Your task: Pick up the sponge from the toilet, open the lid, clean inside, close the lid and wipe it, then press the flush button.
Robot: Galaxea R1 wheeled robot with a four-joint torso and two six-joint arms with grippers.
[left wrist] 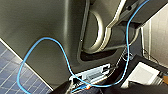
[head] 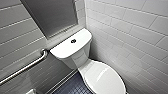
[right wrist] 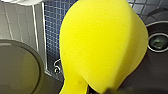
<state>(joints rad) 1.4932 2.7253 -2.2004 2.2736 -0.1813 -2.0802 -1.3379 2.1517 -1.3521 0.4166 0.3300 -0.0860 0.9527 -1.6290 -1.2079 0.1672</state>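
The yellow sponge [right wrist: 100, 45] looms large in the right wrist view, its narrow end pinched in my right gripper [right wrist: 100, 90], which is shut on it above the dark blue tiled floor [right wrist: 53, 20]. In the head view the toilet stands in the corner with its white lid [head: 106, 77] down over the bowl. The small dark flush button [head: 73, 41] sits in the middle of the flat white tank top [head: 62, 48]. My left gripper is open with nothing in it; the left wrist view looks along my own dark body and a blue cable [left wrist: 62, 52].
A steel grab bar [head: 25, 67] runs along the tiled wall left of the tank. A grey panel [head: 52, 15] hangs above the tank. White tiled wall [head: 130, 32] closes in right of the toilet. Dark blue floor tiles [head: 72, 87] lie left of the bowl.
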